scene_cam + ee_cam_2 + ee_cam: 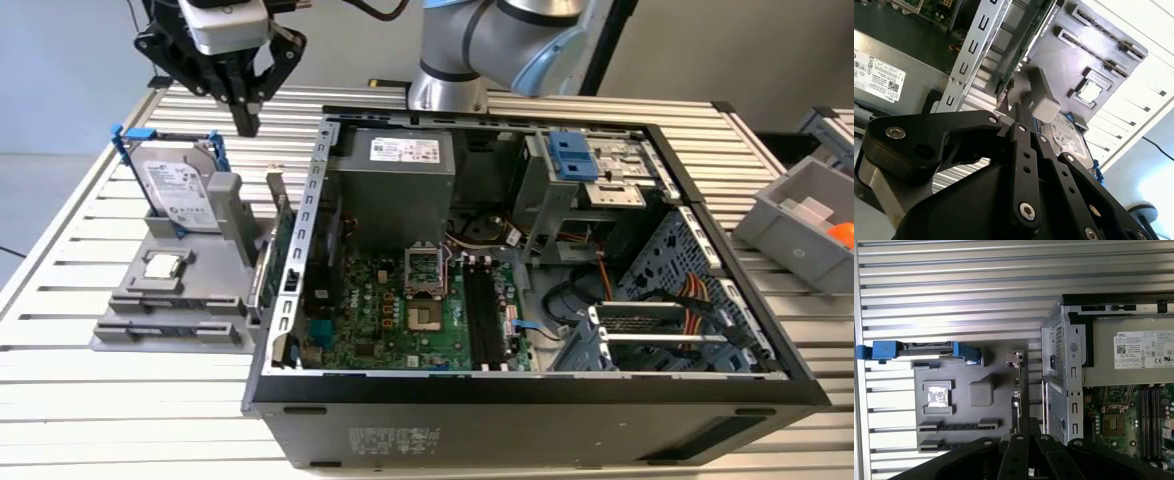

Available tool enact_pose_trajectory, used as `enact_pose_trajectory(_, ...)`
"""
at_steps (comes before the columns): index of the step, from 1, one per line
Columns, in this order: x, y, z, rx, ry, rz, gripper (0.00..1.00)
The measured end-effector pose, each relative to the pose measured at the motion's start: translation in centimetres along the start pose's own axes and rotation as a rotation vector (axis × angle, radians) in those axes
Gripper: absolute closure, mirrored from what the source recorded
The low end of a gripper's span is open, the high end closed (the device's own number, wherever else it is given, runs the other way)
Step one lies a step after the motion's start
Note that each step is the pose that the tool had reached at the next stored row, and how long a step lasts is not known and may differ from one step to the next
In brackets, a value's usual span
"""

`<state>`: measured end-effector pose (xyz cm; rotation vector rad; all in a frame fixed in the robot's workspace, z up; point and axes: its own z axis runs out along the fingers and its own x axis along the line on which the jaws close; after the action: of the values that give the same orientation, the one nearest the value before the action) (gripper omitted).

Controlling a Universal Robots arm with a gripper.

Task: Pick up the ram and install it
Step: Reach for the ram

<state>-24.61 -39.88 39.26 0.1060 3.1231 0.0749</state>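
Fingers (240, 85) pinched narrow on nothing. Nothing hangs below their tips.

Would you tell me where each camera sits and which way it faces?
Exterior view: off the arm, raised, looking down into the computer case; arm and end effector show.
First wrist view: wrist-mounted, facing straight down at the gray fixture; end effector shows.
Second wrist view: wrist-mounted, slanting along the end effector.
All share fixture and case.
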Motion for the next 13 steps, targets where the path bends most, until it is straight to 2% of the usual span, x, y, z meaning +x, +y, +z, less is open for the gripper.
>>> enact_pose_trajectory(13,1.89,-0.13,-0.03,0.0001,0.0018,-0.003,1.00)
